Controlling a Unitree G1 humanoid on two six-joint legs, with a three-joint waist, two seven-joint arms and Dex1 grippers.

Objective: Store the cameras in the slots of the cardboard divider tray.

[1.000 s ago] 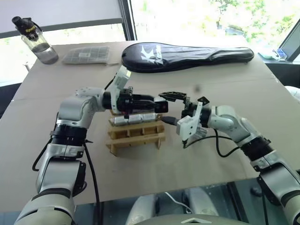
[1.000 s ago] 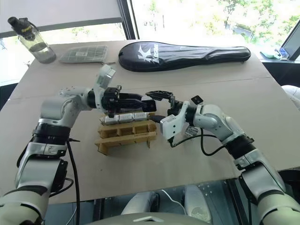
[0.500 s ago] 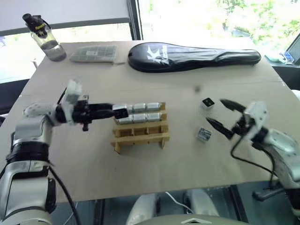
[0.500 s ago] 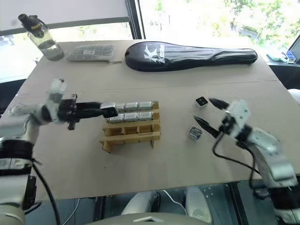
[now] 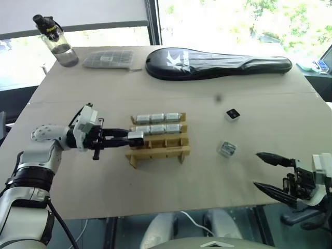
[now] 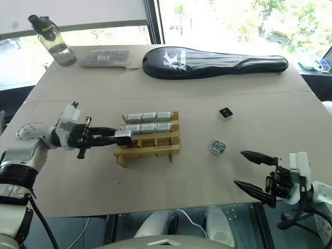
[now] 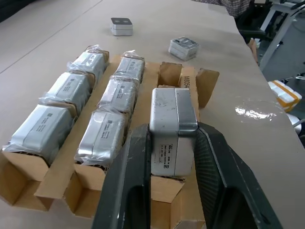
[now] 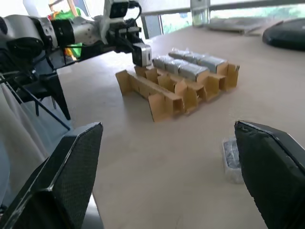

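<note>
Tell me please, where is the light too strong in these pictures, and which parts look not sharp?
In both eye views the windows behind the table are washed out white, while the cardboard divider tray stays sharp. In the left wrist view there is glare on the table near the tray, and the camera between the fingers is sharp. In the right wrist view the near fingers look soft.

Cardboard divider tray [image 8: 176, 90] between spread fingers [image 8: 62, 176]

nine cameras [image 5: 157, 117], one cardboard tray [image 5: 158, 152], one water bottle [image 5: 55, 41], one black case [image 5: 218, 55], one grey packet [image 5: 107, 59].
</note>
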